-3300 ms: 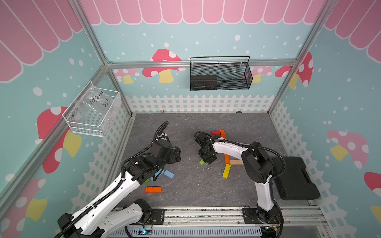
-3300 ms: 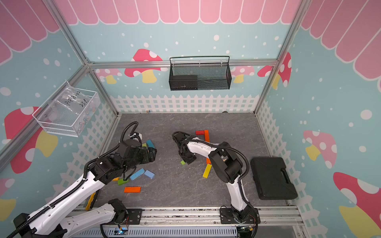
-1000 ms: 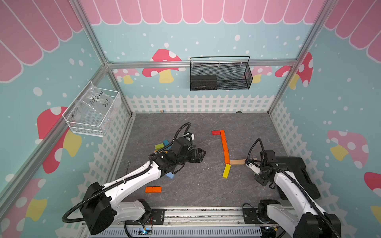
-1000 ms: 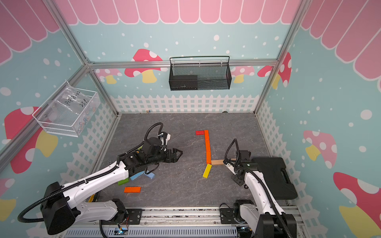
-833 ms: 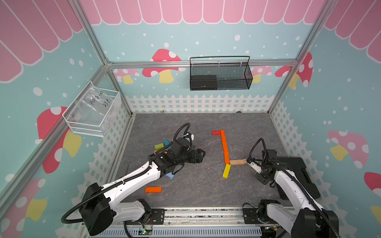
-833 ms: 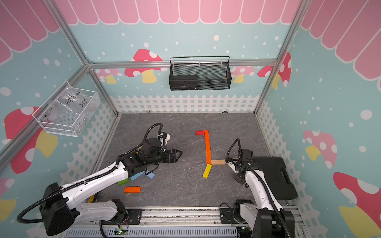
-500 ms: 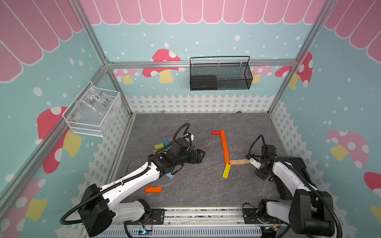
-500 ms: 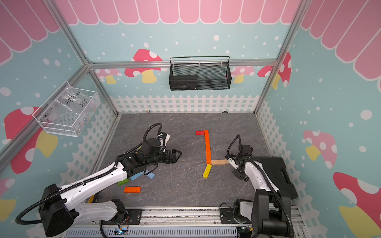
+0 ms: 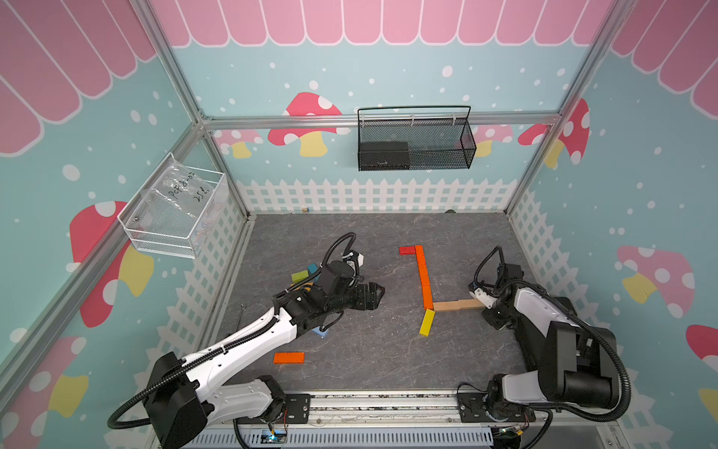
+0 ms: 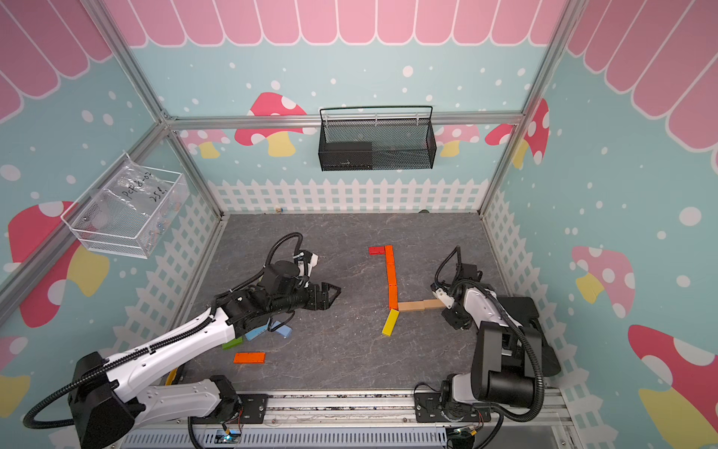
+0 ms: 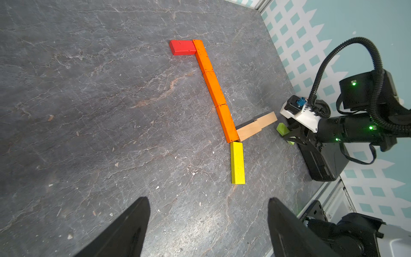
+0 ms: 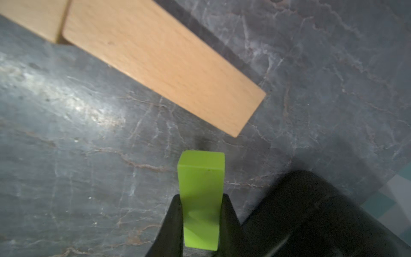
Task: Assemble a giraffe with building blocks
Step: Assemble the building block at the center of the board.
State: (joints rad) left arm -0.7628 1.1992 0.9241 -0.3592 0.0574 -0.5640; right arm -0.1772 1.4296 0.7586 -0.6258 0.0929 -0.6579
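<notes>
Green block [image 12: 201, 175], clamped in right gripper [image 12: 201, 198]: best lowered square against free end of tan bar [image 12: 160, 66] as leg; left gripper [image 11: 207, 199] agape, empty.

Handwritten "PCF8-0…, 25…" — plastic bag [image 9: 182, 194]

Left gripper [image 11: 207, 198] reaches forward, fingers spread wide apart; right gripper [image 12: 201, 198], angled down, pinches a green block [image 12: 201, 175] between its fingertips.
</notes>
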